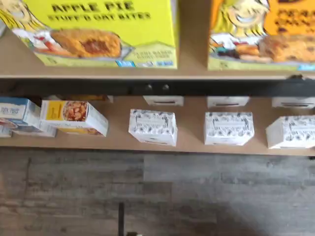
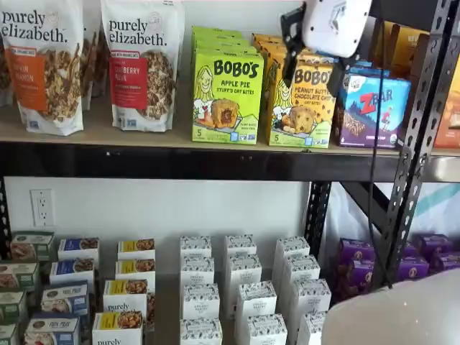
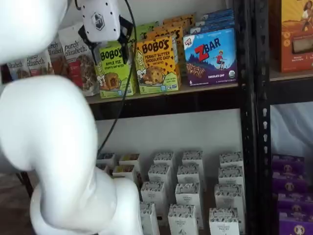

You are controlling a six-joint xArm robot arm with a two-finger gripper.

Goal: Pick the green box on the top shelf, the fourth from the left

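Observation:
The green box (image 2: 227, 97) is a lime-green Bobo's Apple Pie carton standing upright at the front of a row on the top shelf (image 2: 144, 138). Both shelf views show it (image 3: 113, 68). The wrist view shows its lower front (image 1: 98, 29) close up, above the tan board (image 1: 192, 71) and its black rail. My gripper (image 2: 314, 68) hangs in front of the shelf at carton height, not touching anything. Its white body is up high, and its black fingers (image 2: 291, 50) stand apart with nothing between them. In a shelf view the gripper (image 3: 105, 43) overlaps the green box's top.
A yellow-orange Bobo's box (image 2: 302, 108) stands right of the green one, then a blue ZBar box (image 2: 374, 108). Purely Elizabeth bags (image 2: 144, 65) stand to its left. Small white cartons (image 2: 244, 287) fill the lower shelf. A perforated steel upright (image 2: 417, 144) rises at the right. My white arm (image 3: 49, 147) fills the near left.

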